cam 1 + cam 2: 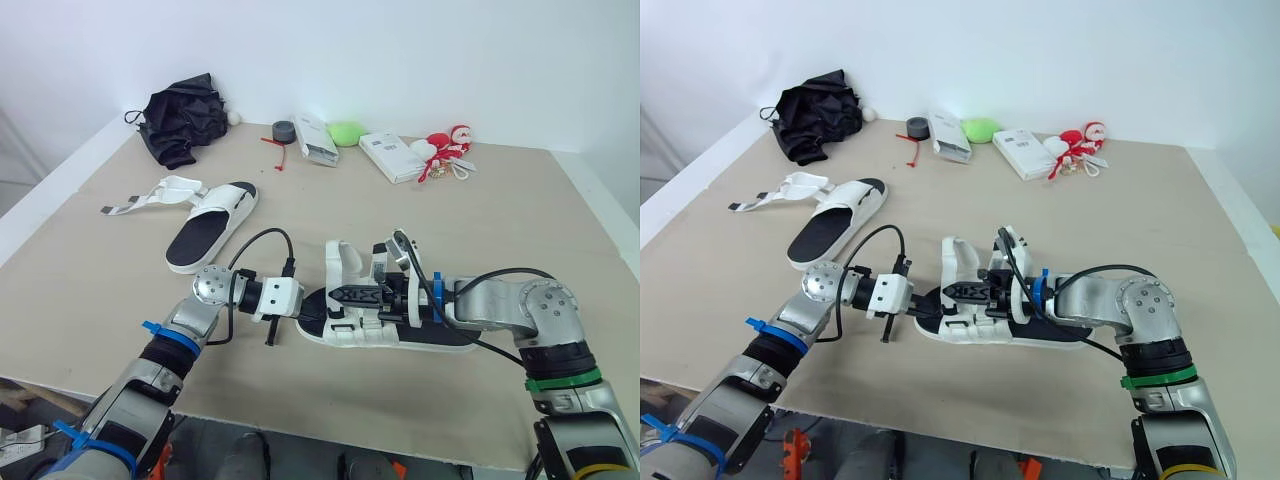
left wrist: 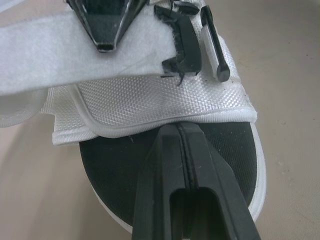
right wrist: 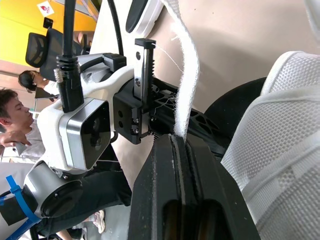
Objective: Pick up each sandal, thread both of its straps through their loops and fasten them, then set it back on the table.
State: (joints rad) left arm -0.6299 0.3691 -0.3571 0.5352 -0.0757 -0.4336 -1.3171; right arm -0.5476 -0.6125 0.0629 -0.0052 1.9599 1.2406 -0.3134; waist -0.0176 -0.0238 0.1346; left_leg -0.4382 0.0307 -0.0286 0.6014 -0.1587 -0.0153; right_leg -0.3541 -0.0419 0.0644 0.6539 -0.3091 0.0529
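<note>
A white sandal with a black footbed (image 1: 400,335) lies near the table's front edge, between my two grippers. My left gripper (image 1: 324,322) reaches in from the left and is shut at the hem of the sandal's white front band (image 2: 150,100), fingertips meeting at its edge (image 2: 181,126). From the right, my right gripper (image 1: 392,294) is shut on a white strap (image 3: 186,85) that stands up from the sandal. The second sandal (image 1: 212,222) rests at the left of the table, its straps (image 1: 140,203) lying loose.
Along the back edge are a black bundle of cloth (image 1: 185,118), a tape roll (image 1: 283,130), a white box (image 1: 316,138), a green object (image 1: 347,132), another white box (image 1: 392,157) and a red-and-white toy (image 1: 447,150). People sit on the near side of the table (image 3: 15,115).
</note>
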